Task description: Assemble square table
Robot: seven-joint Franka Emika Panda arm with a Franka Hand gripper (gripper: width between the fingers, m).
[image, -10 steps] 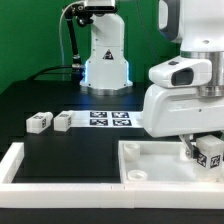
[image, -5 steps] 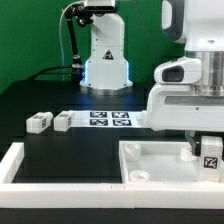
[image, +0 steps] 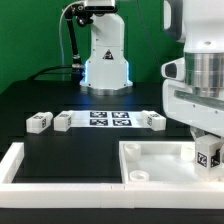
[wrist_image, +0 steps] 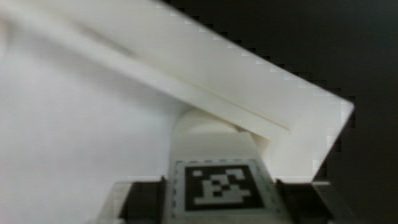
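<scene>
The square table panel [image: 150,160], white with a raised rim, lies at the front on the exterior view's right. My gripper [image: 208,153] hangs over its right end, shut on a white tagged leg block [image: 209,154]. In the wrist view that leg [wrist_image: 222,178] stands between my dark fingers [wrist_image: 139,200], its far end over a corner of the panel [wrist_image: 107,120]. Three more leg blocks lie on the black surface: two [image: 38,121] [image: 63,120] to the left and one [image: 152,120] to the right of the tags.
The marker board [image: 108,119] lies mid-table between the loose legs. Long white bars [image: 15,165] frame the front and left of the work surface. The arm's white base [image: 105,62] stands at the back, before a green backdrop.
My gripper has turned nearly in place around the leg block. That uncovered the leg block lying right of the marker board.
</scene>
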